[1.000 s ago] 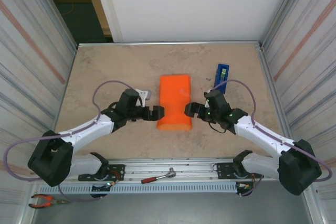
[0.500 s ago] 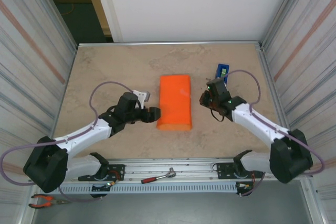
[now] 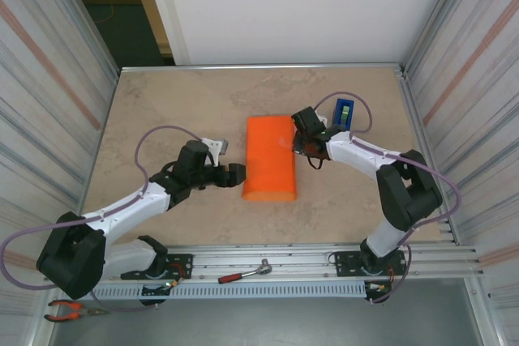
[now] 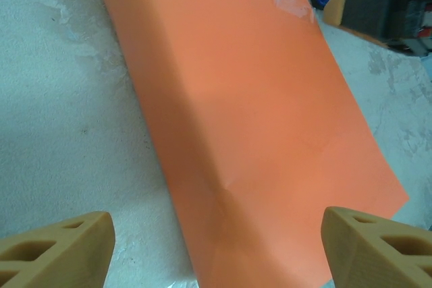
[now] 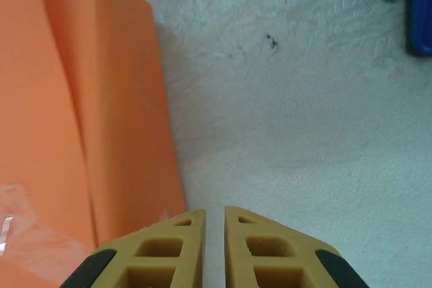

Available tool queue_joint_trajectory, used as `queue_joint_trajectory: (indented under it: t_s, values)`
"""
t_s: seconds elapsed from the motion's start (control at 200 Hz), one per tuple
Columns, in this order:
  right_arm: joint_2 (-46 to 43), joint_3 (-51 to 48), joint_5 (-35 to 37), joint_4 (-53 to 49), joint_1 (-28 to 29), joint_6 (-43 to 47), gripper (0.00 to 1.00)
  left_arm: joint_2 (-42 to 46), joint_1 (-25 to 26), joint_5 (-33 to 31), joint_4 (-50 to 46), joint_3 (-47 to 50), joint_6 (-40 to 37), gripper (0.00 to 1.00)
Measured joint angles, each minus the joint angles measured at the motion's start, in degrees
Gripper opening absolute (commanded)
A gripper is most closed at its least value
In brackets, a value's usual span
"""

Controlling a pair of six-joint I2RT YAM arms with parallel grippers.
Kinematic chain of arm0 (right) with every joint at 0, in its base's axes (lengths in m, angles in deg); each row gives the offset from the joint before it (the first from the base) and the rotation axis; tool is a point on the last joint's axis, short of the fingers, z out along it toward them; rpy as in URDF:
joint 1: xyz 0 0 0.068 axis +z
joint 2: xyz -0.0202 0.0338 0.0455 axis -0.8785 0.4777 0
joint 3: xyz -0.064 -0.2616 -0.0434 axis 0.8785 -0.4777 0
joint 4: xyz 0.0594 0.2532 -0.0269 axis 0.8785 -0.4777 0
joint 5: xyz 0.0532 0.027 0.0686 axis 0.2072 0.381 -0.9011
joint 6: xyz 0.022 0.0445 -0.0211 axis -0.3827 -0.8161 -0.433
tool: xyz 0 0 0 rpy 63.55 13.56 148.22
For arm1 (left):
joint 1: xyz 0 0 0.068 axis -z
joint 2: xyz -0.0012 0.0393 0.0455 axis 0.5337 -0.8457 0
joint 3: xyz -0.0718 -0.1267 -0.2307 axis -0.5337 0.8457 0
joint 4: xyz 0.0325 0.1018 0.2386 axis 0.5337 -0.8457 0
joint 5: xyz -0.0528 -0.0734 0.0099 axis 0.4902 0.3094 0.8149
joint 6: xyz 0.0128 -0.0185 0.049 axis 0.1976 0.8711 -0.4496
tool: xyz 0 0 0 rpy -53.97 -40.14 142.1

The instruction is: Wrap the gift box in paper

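Wrap well along: orange parcel at centre of tabletop [image 3: 162, 103], ends apparently unsealed.

The paper [image 3: 270, 160] lies folded into a flat rectangular parcel; the gift box is hidden, presumably inside. Left gripper [image 3: 235, 174] sits just beside the parcel's near left corner, fingers spread wide, holding nothing. Right gripper [image 5: 214, 224] is at the parcel's right edge, fingers pressed almost together, empty. Blue tape dispenser [image 3: 344, 113] stands near it. Clear tape strip [image 4: 290, 1] on the paper's top. Step, likely: closing the ends. Next calls for pinching the near flap, folding it flat, then taping.
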Motion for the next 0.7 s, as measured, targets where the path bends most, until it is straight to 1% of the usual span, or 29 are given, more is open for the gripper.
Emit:
queue_joint_trajectory:
  t_s: [0.266, 0.471, 0.561, 0.626, 0.666, 0.701]
  values:
    - [3.0, -0.1, -3.2, 2.8, -0.1, -0.6, 0.14, 0.0, -0.1, 0.3, -0.2, 0.0, -0.3, 0.91]
    - [3.8, -0.3, -6.9, 5.9, -0.1, -0.7, 0.13, 0.0, -0.5, 0.4, -0.2, 0.0, -0.6, 0.93]
    - [3.6, -1.2, -7.9, 6.8, -0.5, -0.7, 0.15, 0.0, -0.5, 0.4, -0.2, 0.0, -0.6, 0.94]
    - [2.7, -2.8, -8.2, 6.7, -1.1, -0.7, 0.20, 0.0, -0.5, 0.4, -0.2, 0.0, -0.5, 0.94]
    - [1.6, -4.2, -8.2, 6.4, -1.7, -0.8, 0.28, 0.0, -0.5, 0.4, -0.2, 0.0, -0.5, 0.94]
    - [0.2, -5.6, -8.2, 6.2, -2.3, -0.9, 0.38, 0.0, -0.5, 0.5, -0.2, 0.0, -0.4, 0.94]
